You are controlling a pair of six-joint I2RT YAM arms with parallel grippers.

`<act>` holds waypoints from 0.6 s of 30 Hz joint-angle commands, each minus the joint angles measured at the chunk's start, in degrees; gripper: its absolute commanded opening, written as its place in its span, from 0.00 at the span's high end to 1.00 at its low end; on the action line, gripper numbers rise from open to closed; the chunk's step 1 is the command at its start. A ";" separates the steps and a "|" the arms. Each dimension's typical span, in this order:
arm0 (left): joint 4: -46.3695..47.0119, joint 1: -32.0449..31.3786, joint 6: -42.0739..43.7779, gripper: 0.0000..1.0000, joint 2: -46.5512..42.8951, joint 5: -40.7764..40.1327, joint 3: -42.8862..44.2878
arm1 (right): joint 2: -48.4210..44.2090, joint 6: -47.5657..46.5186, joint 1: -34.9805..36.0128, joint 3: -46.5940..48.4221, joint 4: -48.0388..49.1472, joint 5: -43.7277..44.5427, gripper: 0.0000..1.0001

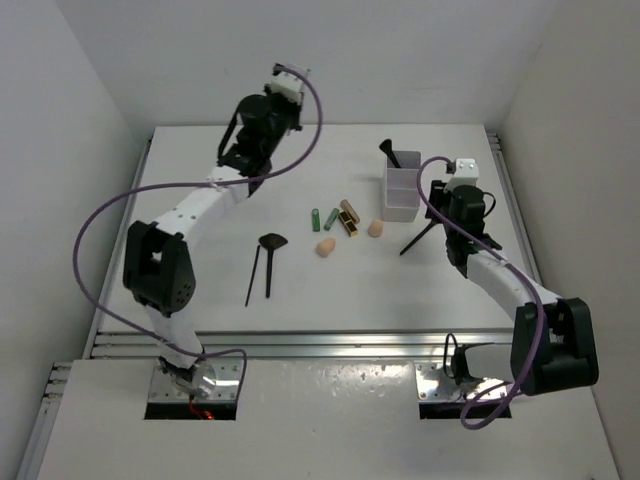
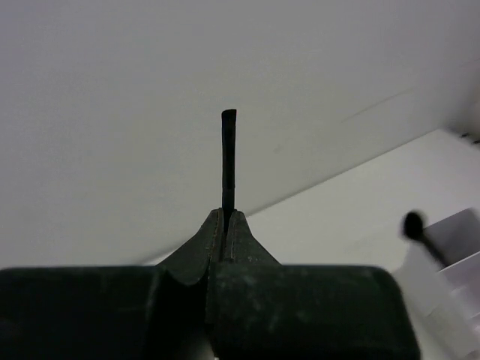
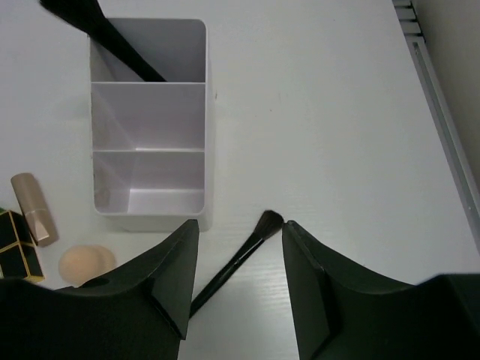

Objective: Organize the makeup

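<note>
Left gripper (image 2: 226, 219), stretched toward back wall (image 2: 112, 90), pinches thin stick (image 2: 228, 157).

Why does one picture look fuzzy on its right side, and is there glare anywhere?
Left wrist view: the thin black stick in the left gripper is sharp, but the white box and a brush head behind are out of focus. Top view: the metal base plates catch bright glare. Right wrist view: crisp, soft shadows only.

The left arm (image 1: 190, 215) and right arm (image 1: 505, 280) are white tubes between chunky black joints. A purple cable (image 1: 95, 230) loops loosely along each, down to silver base plates (image 1: 195, 385). The left hand (image 2: 226, 214) and right hand (image 3: 240, 229) have matte black wedge fingers (image 3: 315, 292).
</note>
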 commanded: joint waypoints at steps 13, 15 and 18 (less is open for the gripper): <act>46.71 -16.25 -9.14 1.00 34.87 5.26 22.76 | -10.29 8.46 -5.22 -1.35 -17.50 -1.94 0.53; 47.77 -16.78 -9.15 1.00 37.34 4.64 25.92 | -10.73 8.11 -5.23 -2.84 -18.29 -1.59 0.53; 49.27 -19.15 -8.28 1.00 42.43 2.19 29.87 | -10.47 9.41 -6.19 -3.55 -18.47 -1.59 0.53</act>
